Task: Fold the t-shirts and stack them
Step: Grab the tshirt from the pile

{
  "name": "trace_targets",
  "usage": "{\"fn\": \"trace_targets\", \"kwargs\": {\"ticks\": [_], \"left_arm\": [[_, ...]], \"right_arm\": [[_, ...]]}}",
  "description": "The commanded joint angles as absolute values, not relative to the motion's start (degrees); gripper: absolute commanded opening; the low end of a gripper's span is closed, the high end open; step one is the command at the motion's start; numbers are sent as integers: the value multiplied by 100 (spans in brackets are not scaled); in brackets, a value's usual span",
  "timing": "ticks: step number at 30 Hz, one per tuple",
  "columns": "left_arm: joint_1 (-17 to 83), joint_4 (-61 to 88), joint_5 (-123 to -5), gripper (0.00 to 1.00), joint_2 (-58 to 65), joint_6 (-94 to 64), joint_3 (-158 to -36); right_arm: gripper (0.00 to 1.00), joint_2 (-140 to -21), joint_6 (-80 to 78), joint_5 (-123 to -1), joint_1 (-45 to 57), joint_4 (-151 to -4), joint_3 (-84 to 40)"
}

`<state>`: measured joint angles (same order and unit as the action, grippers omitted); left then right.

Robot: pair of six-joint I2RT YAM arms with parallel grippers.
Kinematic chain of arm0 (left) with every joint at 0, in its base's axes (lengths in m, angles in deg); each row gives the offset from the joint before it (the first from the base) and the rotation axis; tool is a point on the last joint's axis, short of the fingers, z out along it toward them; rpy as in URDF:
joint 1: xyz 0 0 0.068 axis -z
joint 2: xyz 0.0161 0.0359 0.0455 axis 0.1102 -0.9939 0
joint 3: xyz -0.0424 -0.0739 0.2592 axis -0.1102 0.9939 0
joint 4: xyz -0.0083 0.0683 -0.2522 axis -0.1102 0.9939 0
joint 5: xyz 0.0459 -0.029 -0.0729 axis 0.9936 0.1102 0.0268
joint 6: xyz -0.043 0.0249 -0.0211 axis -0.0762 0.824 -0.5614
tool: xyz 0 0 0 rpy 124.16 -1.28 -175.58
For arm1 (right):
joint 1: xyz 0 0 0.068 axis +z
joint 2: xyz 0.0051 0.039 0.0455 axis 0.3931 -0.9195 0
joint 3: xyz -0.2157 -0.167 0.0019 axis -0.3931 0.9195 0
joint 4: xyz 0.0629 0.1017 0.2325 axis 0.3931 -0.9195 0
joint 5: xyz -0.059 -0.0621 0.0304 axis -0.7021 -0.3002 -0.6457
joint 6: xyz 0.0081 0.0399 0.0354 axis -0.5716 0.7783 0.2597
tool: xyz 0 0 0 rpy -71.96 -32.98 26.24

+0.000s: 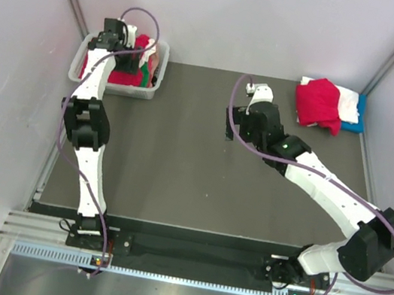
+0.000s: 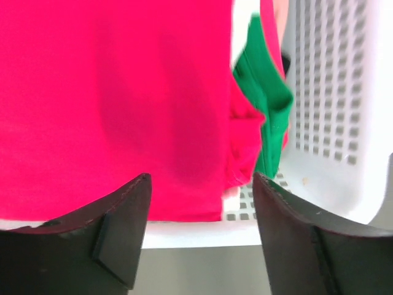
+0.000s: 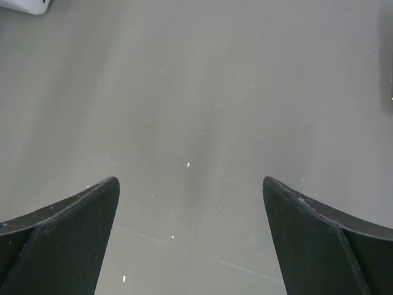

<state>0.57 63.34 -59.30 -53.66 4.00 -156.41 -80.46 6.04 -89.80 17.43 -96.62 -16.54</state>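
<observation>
Two-arm cell during the pick-up step of a fold-and-stack task. The left gripper [image 2: 201, 184] reaches into the pale plastic tub [image 1: 157, 72] at the far left corner, its jaws spread and pinching nothing. They hang just above a loose red t-shirt [image 2: 110, 92] that fills most of the left wrist view, which suggests the arm is lining up to take a fold of cloth. A green garment [image 2: 264, 98] lies crumpled beside the red one against the tub's perforated wall; whether it is a shirt cannot be told.

The right gripper [image 3: 190, 184] hovers over the bare middle of the table with its jaws spread wide and nothing between them. It is probably placed there to receive or flatten the next shirt once it is brought out.

The finished stack sits at the far right corner, well apart from the tub: a folded red t-shirt [image 1: 319, 102] lies on a white t-shirt [image 1: 348, 104], with a blue t-shirt [image 1: 353, 126] at the bottom edge. Keeping supply and stack at opposite corners leaves the centre free for folding.

The work surface is a dark grey mat [image 1: 177, 174], matt and lightly speckled with lint in the right wrist view. Plain pale walls [image 1: 243, 18] enclose it on three sides, and both arm bases bolt to a metal rail [image 1: 200, 259] along the near edge
</observation>
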Motion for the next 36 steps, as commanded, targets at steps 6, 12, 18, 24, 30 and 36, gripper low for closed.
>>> {"fn": "trace_targets", "kwargs": {"ticks": [6,12,18,24,30,36], "left_arm": [[0,6266,-5829,38,-5247,354,-15842],[158,6046,-5637,98,-4948,643,-15288],[211,5975,-5452,90,-4965,706,-15190],[220,5976,-5267,29,-5089,680,-15121],[220,5958,-5188,0,-5062,706,-15156],[211,5975,-5275,0,-5045,715,-15120]], "right_arm": [[100,-7668,676,-8936,1702,-9579,-1747],[100,-7668,702,-8875,1693,-9544,-1764],[100,-7668,746,-8813,1693,-9509,-1712],[100,-7615,746,-8822,1702,-9500,-1668],[100,-7554,764,-8831,1693,-9509,-1580],[100,-7510,790,-8796,1693,-9491,-1562]]}}
